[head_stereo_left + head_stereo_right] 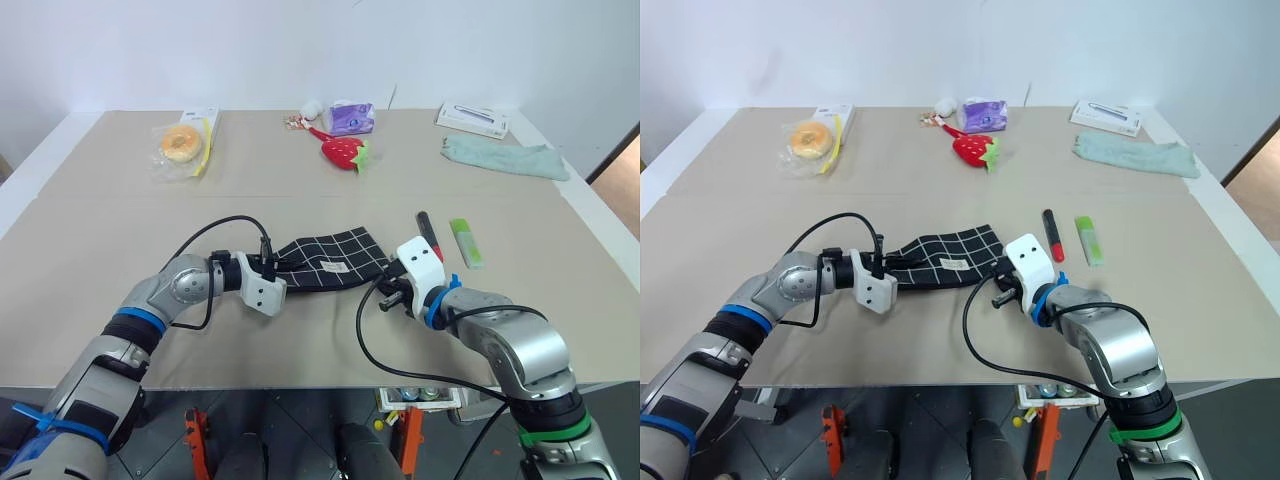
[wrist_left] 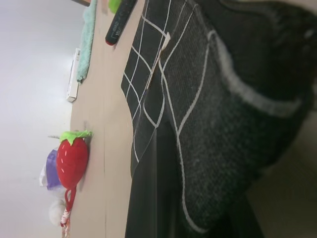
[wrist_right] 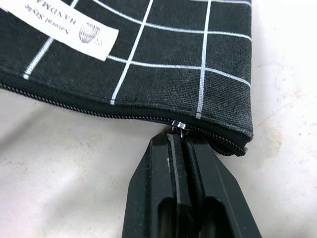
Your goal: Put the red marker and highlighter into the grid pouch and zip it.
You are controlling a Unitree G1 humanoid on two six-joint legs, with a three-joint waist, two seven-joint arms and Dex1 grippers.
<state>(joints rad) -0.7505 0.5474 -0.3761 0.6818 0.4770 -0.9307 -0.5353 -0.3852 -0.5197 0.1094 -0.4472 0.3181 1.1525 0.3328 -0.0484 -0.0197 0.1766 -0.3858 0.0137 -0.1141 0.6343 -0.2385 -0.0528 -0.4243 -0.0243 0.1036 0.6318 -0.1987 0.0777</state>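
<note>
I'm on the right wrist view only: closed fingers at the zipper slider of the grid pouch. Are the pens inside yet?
Observer: No. The red marker and the highlighter lie on the table, beside the grid pouch.
Operator: What's the other arm doing?
Observer: The left gripper is shut on the pouch's opposite end.
Operator: Anything near the pens?
Observer: Yes, the right gripper; the strawberry toy sits farther back.

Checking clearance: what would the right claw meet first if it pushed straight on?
The right claw, shut at the zipper slider, would press at once into the black white-gridded fabric pouch.
</note>
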